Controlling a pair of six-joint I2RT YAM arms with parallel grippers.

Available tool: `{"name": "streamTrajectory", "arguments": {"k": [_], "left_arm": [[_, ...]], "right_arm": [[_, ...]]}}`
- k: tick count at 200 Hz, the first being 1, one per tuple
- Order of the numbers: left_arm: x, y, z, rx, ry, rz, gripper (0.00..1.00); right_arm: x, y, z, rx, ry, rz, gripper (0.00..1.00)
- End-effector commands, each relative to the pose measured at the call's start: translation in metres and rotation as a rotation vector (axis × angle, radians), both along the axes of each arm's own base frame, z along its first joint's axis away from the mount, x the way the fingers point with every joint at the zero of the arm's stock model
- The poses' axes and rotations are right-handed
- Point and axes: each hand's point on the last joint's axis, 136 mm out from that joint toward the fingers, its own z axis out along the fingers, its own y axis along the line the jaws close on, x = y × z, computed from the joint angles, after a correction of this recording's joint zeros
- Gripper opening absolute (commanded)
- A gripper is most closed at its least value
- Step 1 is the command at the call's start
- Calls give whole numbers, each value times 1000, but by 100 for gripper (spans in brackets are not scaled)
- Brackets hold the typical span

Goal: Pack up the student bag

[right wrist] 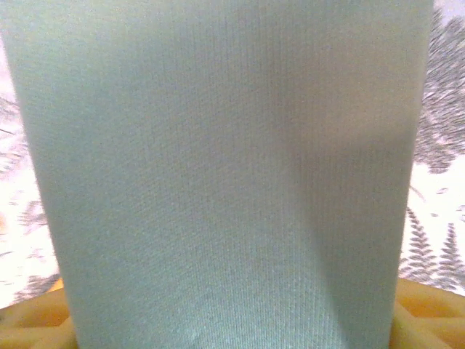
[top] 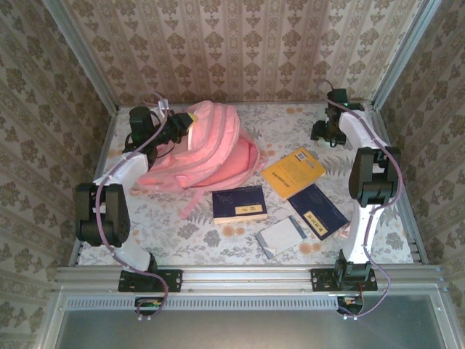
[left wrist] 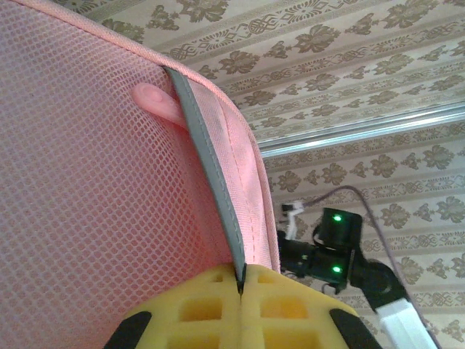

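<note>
My left claw (left wrist: 240, 287) is pinched shut on the grey edge strip (left wrist: 211, 167) of the big soft pink fabric student bag (top: 211, 145). The bag lies on the surface (top: 182, 233), in the upper left of the top view. I think this grip holds its mouth up for packing. My right claw (top: 328, 132), upper right, has a pale grey-green woven thing (right wrist: 218, 167) between its yellow pads (right wrist: 429, 309). I cannot tell if it squeezes it.
</note>
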Motion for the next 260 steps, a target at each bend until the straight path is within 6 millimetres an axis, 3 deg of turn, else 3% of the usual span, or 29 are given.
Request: {"name": "streamTrajectory", "arguments": {"k": [1, 51, 84, 118, 149, 172, 205, 260], "left_arm": [[-9, -2, 54, -20, -172, -35, 0], [-12, -1, 73, 16, -221, -57, 0], [-17, -5, 93, 46, -274, -95, 0], [-33, -27, 125, 101, -367, -190, 0], [-51, -54, 167, 53, -479, -317, 0], [-61, -67, 179, 55, -517, -382, 0], [-64, -68, 182, 50, -539, -399, 0], [-67, -71, 166, 21, -562, -426, 0]], "right_arm": [[-5, 8, 35, 40, -96, -50, 71], [-31, 60, 85, 196, -259, -19, 67], [-62, 100, 109, 242, -311, 70, 68], [-88, 137, 128, 334, -355, 169, 67], [-107, 173, 144, 390, -366, 277, 67], [-117, 194, 158, 431, -385, 341, 67], [-127, 213, 161, 446, -370, 417, 67], [-145, 239, 141, 445, -279, 549, 67]]}}
